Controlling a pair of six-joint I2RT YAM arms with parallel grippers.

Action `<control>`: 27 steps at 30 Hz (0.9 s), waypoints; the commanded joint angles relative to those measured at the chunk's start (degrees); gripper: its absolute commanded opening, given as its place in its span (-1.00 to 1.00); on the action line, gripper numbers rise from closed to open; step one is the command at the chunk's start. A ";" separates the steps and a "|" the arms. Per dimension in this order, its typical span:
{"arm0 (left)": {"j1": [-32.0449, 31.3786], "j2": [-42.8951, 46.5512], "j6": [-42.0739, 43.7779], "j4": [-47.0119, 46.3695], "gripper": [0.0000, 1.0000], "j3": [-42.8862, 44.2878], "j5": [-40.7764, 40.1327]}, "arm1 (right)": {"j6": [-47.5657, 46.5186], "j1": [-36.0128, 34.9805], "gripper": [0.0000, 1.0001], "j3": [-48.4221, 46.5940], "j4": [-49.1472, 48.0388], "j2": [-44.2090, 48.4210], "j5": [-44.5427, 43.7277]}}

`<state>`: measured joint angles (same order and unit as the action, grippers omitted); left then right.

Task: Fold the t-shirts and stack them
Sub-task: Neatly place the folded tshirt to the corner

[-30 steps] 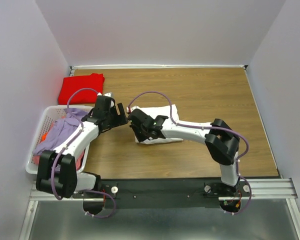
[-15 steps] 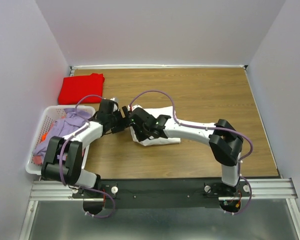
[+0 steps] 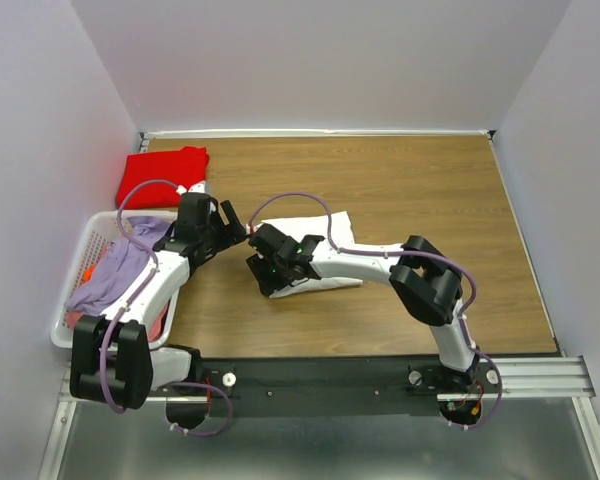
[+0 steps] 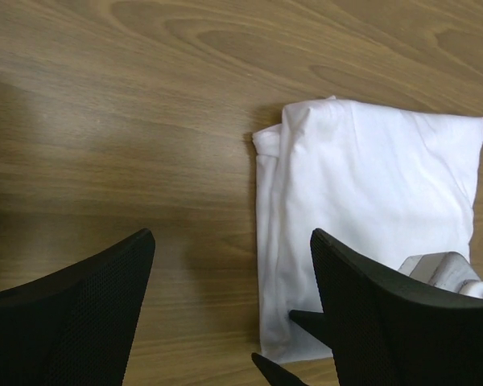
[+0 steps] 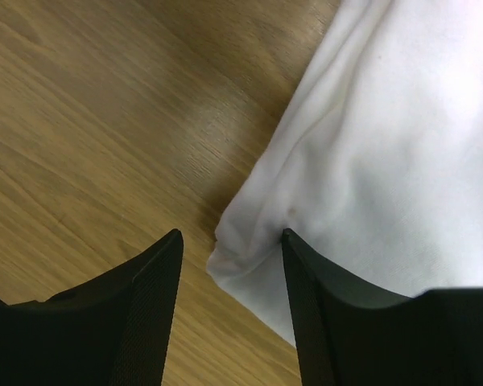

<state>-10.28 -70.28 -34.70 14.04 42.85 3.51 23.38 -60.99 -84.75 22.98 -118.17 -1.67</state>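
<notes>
A folded white t-shirt (image 3: pixel 320 252) lies on the wooden table (image 3: pixel 410 190), left of the middle. My right gripper (image 3: pixel 262 272) stands open at its near left corner. In the right wrist view that corner (image 5: pixel 241 249) sits loose between the spread fingers of the right gripper (image 5: pixel 232 235), and the right finger (image 5: pixel 314 281) touches the cloth. My left gripper (image 3: pixel 230 232) hovers open just left of the shirt. The left wrist view shows the white t-shirt (image 4: pixel 370 201) beyond its wide open jaws (image 4: pixel 232 235). A red t-shirt (image 3: pixel 162 175) lies folded at the back left.
A white slatted laundry basket (image 3: pixel 90 235) stands at the left edge, holding a purple cloth (image 3: pixel 120 268) and something red under it. White walls close in the table on three sides. The right gripper's black fingertips (image 4: pixel 274 371) show at the bottom of the left wrist view.
My right gripper has opened and let go of the white shirt's corner, pulling back slightly toward the near left. The left gripper has drawn away to the left and stays open.
</notes>
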 commanded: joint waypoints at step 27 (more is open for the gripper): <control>1.49 -1.17 4.73 -0.07 0.72 -0.66 -1.14 | -8.00 -11.25 -0.51 -7.89 20.35 -14.90 -17.39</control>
<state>-7.86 -70.78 -28.32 19.81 42.39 0.10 21.52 -67.09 -95.92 36.62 -125.91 -22.46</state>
